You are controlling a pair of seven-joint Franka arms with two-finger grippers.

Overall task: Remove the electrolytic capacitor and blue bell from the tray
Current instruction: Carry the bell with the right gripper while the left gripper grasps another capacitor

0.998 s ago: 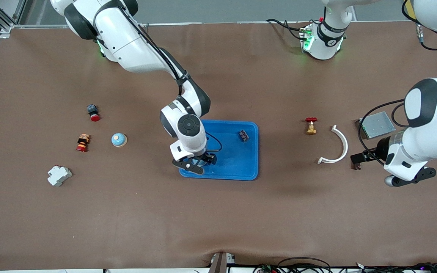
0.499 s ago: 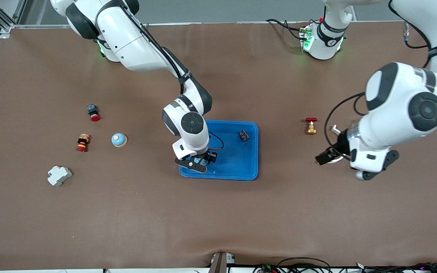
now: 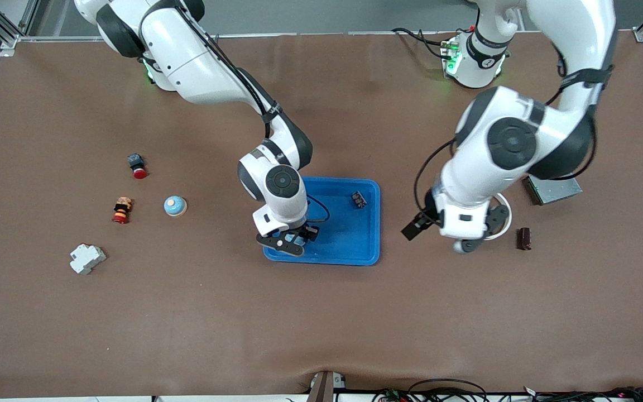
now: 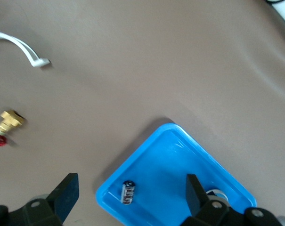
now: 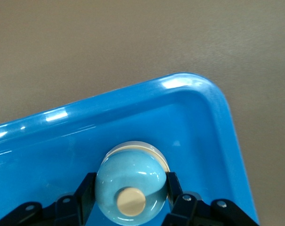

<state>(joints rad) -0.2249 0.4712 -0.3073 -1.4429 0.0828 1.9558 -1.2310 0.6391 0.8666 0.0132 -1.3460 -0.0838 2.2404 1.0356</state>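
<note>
A blue tray (image 3: 355,245) lies mid-table. In it, at the corner nearer the front camera toward the right arm's end, sits a light blue bell (image 5: 130,181) with a cream button. My right gripper (image 5: 129,188) is shut on the bell, one finger pressed on each side, and it hides most of the bell (image 3: 293,239) from the front. A small dark capacitor (image 3: 359,199) lies in the tray near its rim toward the left arm's end. My left gripper (image 3: 411,229) hangs open and empty over bare table beside the tray. Its wrist view shows the capacitor (image 4: 127,192) below.
A second light blue bell (image 3: 175,206), two red-capped parts (image 3: 137,165) (image 3: 121,210) and a white breaker (image 3: 87,258) lie toward the right arm's end. A brass valve (image 4: 5,127), white curved piece (image 4: 20,44), brown block (image 3: 523,238) and grey plate (image 3: 550,190) lie toward the left arm's end.
My right gripper has shut on the bell in the tray. The left arm has swung from the brown block toward the tray, leaving the block on the table.
</note>
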